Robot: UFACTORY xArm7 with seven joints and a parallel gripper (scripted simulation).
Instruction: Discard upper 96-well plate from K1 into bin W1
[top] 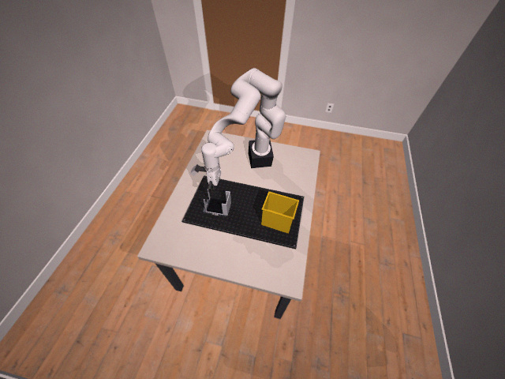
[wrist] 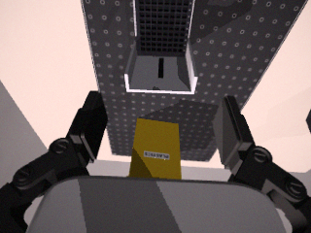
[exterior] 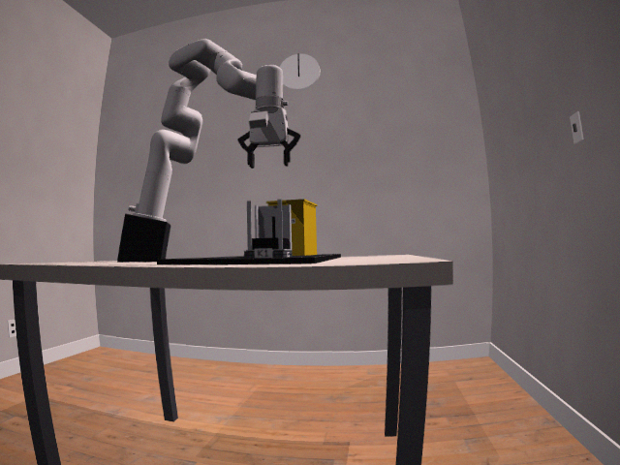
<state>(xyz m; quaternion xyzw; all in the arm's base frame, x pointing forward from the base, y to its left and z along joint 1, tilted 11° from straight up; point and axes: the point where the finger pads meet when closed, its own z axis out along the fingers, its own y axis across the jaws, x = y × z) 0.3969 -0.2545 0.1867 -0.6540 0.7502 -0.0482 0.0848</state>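
The stack rack K1 [top: 217,204] is a grey frame with upright posts on the black pegboard mat; its K1 label faces the exterior view [exterior: 263,253]. A dark 96-well plate [wrist: 162,24] lies on top in the rack, and its grid of wells shows in the wrist view. I cannot tell the lower plate apart under it. The yellow plastics bin W1 [top: 279,212] stands upright on the mat to the right of the rack, with its mouth open. My gripper [exterior: 267,161] hangs well above the rack, pointing down. Its fingers are wide open and empty.
The black pegboard mat [top: 245,212] lies on a pale table [top: 232,245]. The arm's black base [top: 259,156] stands at the table's far side. The bin also shows behind the rack in the exterior view [exterior: 300,228].
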